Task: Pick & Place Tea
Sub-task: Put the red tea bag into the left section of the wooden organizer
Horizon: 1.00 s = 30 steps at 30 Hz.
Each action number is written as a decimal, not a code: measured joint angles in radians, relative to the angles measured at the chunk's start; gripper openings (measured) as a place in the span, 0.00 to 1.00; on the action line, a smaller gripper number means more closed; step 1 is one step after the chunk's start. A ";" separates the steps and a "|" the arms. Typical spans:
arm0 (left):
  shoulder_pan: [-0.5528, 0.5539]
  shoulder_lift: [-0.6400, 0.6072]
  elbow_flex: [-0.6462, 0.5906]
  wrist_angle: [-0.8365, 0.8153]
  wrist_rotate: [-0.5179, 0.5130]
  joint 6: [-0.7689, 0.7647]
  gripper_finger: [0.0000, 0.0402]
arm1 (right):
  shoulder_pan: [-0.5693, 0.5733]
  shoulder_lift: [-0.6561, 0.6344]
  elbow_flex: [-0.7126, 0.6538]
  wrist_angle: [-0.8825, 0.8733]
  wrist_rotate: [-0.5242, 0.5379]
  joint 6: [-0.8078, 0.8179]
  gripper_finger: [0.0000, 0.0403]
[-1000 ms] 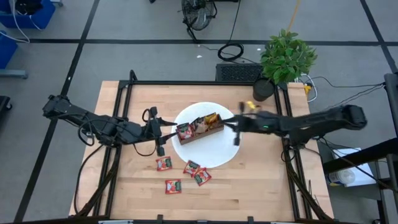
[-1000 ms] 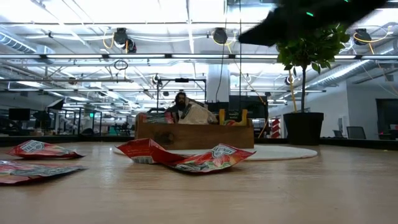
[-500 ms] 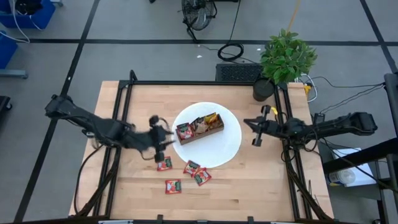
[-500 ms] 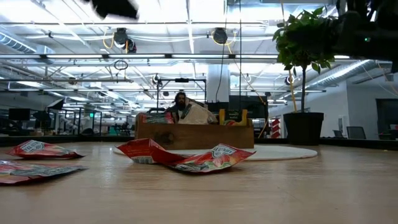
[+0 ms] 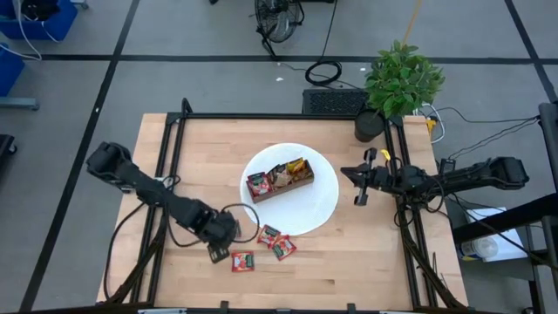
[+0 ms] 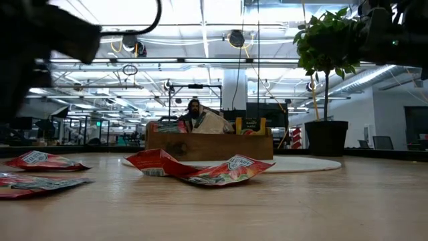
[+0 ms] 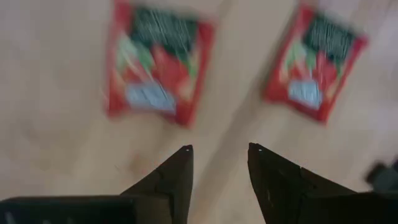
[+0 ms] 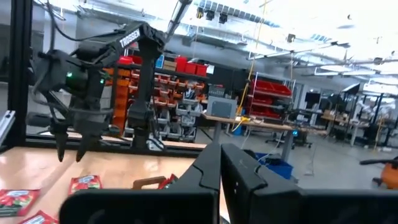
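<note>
1. Bench [image 5: 375, 253]: a pale wooden top with a black frame. A round white plate [image 5: 318, 209] lies at its middle.

2. Wooden tray [image 5: 281, 183]: it stands tilted across the plate. Its compartments hold sachets, red at one end and yellow-tan toward the other; how many there are cannot be told.

3. Loose tea on the bench: a red sachet [image 5: 242, 261] lies alone on the wood, nearest the front edge. Two more red sachets [image 5: 276, 242] lie touching each other at the plate's front rim. In the low view these show as crumpled red packets [image 6: 200, 169] in front of the tray [image 6: 209, 146], with others [image 6: 41, 161] to the side.

4. Left gripper [image 5: 220, 251]: it hangs low over the bench, front-left of the plate and just beside the lone sachet. Its wrist view shows two dark fingers [image 7: 173, 180] standing apart with bare wood between them. Two red sachets [image 7: 158, 62] lie flat just beyond the tips, untouched. Nothing is held.

5. Right gripper [image 5: 358, 183]: it waits at the bench's right edge, beside the plate and well apart from the tea. Its fingers [image 8: 214, 167] are pressed together and hold nothing.

6. Potted plant [image 5: 397, 83]: it stands at the back right corner of the bench.
</note>
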 joint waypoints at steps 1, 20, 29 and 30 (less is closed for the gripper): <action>-0.011 0.011 0.000 -0.002 0.029 -0.019 0.39 | 0.000 0.000 0.000 -0.008 0.000 0.010 0.00; -0.058 0.072 0.000 -0.071 -0.098 -0.047 0.39 | 0.000 0.001 -0.001 -0.261 -0.002 0.216 0.00; -0.035 0.209 0.012 -0.148 0.003 0.182 0.52 | 0.000 0.002 -0.001 -0.336 -0.003 0.240 0.00; -0.035 0.220 0.019 -0.164 0.013 0.215 0.56 | 0.000 0.003 -0.001 -0.344 -0.003 0.239 0.00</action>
